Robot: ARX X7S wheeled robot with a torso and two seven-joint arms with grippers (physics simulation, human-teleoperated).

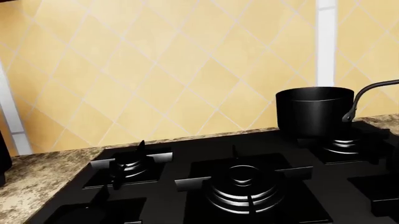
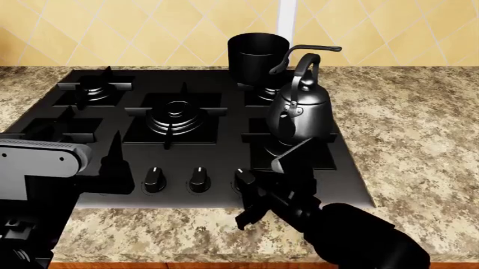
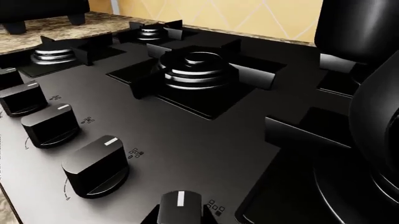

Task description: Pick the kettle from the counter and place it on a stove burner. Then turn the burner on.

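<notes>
The dark-grey kettle (image 2: 300, 109) stands upright on the front right stove burner (image 2: 281, 148) of the black cooktop (image 2: 217, 154); its belly shows in the right wrist view (image 3: 380, 140). My right gripper (image 2: 250, 182) is low at the cooktop's front. Its fingers sit against both sides of the rightmost knob (image 3: 181, 207), whose white mark points away from me. My left gripper (image 2: 114, 165) hovers over the front left of the cooktop, holding nothing; its fingers do not show in the left wrist view.
A straight-sided black saucepan (image 2: 258, 56) stands on the back right burner just behind the kettle. The large multi-ring burner (image 2: 177, 115) is in the middle. More knobs (image 2: 153, 178) line the front. Granite counter (image 2: 404, 129) surrounds the cooktop.
</notes>
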